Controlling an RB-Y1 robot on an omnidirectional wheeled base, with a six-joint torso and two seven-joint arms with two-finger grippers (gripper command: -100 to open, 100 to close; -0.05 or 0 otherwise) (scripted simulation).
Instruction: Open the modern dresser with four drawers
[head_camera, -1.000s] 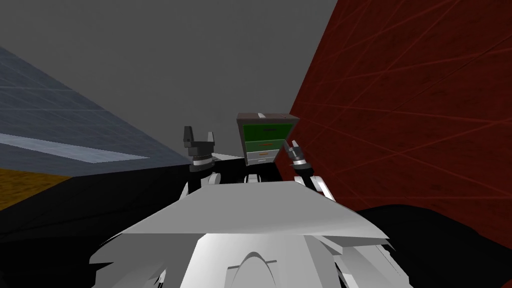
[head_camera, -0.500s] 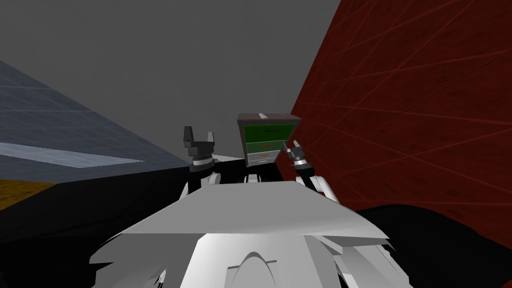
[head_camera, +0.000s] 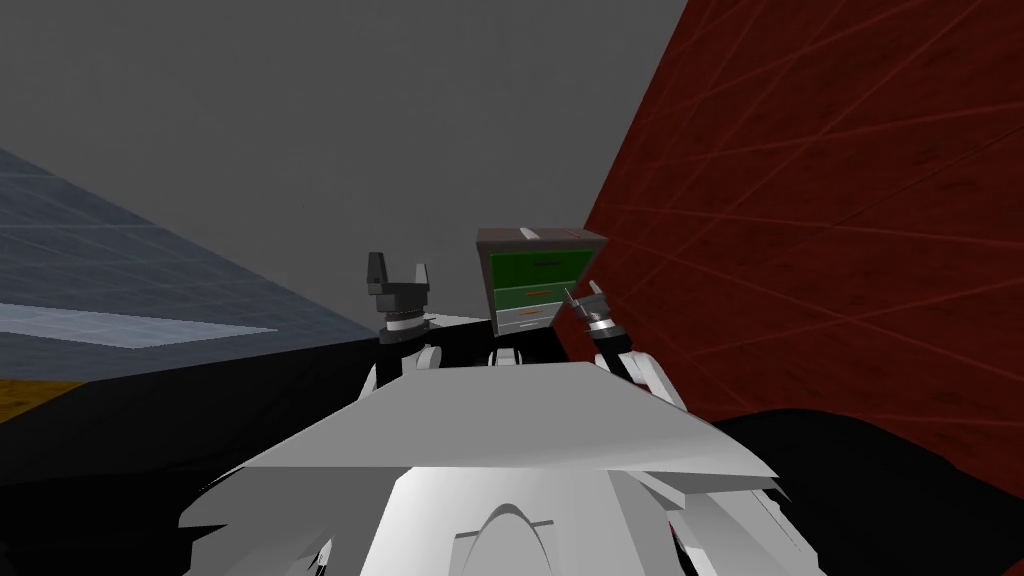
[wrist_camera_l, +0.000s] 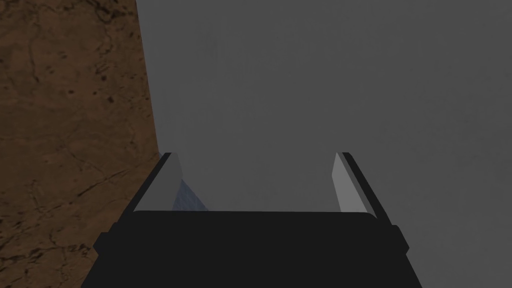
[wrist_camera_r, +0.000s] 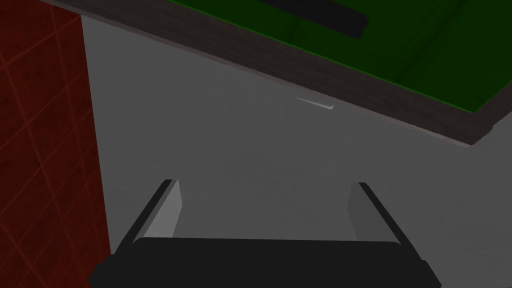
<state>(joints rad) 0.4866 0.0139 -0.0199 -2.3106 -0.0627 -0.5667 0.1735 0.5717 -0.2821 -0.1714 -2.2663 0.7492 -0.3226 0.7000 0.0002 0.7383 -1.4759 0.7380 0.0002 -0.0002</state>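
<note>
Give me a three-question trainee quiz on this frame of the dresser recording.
1. True or false: the right pincer is shut on a handle of the dresser.
2. The dresser's top drawer front is: A white, B green, C red.
3. Which is nearer the dresser, the left pincer or the right?
Key: 1 false, it is open and holds nothing; 2 B; 3 the right.

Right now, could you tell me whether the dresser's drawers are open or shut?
Shut: on the dresser, the visible drawer fronts lie flush in one plane; the lowest is hidden.
</note>
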